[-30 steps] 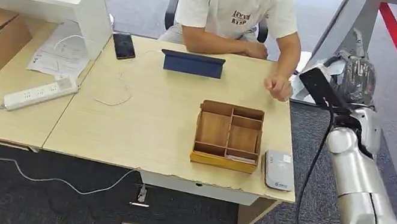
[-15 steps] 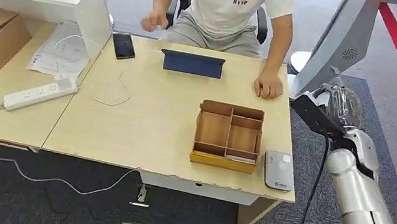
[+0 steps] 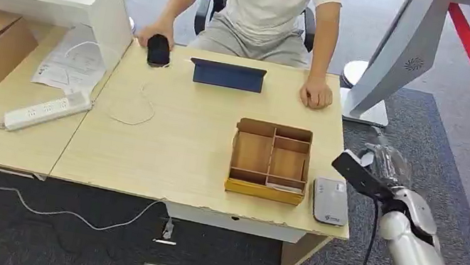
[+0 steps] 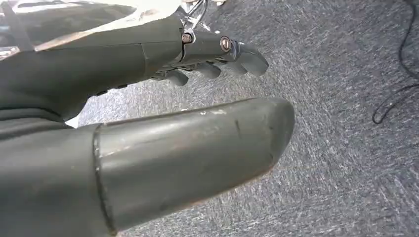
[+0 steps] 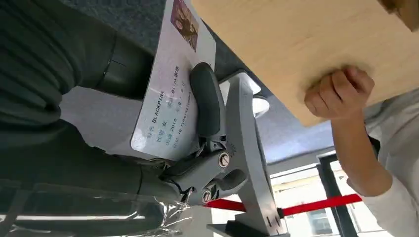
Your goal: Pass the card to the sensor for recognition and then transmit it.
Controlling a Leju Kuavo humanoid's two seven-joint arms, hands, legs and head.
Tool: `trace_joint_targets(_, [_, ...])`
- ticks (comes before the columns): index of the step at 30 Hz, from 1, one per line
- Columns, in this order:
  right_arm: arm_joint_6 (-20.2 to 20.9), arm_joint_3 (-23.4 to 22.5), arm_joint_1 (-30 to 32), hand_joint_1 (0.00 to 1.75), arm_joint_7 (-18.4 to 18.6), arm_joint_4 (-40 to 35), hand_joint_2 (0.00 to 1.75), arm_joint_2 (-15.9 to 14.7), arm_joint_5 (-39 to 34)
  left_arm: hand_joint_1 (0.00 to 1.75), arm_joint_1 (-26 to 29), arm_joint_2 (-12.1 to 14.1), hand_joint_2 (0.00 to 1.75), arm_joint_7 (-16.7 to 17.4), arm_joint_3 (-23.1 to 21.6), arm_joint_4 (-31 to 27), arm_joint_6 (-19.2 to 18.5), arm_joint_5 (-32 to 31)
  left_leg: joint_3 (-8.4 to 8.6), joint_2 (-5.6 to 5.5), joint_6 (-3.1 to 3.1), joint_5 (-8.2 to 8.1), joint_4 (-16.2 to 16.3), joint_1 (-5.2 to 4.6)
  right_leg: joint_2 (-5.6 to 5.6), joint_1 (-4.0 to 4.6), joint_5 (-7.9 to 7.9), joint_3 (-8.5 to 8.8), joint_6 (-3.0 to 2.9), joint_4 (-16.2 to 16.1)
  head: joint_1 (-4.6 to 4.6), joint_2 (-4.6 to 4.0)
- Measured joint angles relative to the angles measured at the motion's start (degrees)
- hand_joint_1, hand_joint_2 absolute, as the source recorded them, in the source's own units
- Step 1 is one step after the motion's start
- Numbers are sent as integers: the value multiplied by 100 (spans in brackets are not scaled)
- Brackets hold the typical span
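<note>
Left hand (image 4: 148,123) is seen above grey carpet, fingers apart, nothing held. Wooden organizer tray (image 3: 270,161) is set on the desk, card reader (image 3: 329,201) just beside it. ID card (image 5: 170,94) is pinched by right hand (image 3: 389,174) just off the desk's edge.

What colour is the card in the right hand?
White card, best seen in the right wrist view.

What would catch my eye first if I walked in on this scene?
Probably the silver robot arm at the table's right end, its right hand pinching a printed ID card just off the table edge, near a grey card reader. Across the table, a seated person holds a dark phone.
</note>
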Motion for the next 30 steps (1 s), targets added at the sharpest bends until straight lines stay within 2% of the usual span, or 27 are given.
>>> trace_joint_targets(14, [-11,96,284,175,57,20,175,2,39,0,0,-9,0,44,4,0,13,0,1,1,0,0,0,0,0,0,0,0,0,0,-2,0])
trace_joint_targets(25, [275,234,557,175,378,-160,175,11,157,0,-1,-9,0,20,7,-2,13,4,0,-1,0,0,0,0,0,0,0,0,0,0,0,0])
trace_joint_targets(30, [323,289,646,175,396,-197,175,31,157,0,-3,-9,0,83,11,-2,13,37,2,3,0,0,-1,0,0,0,0,1,0,0,-2,0])
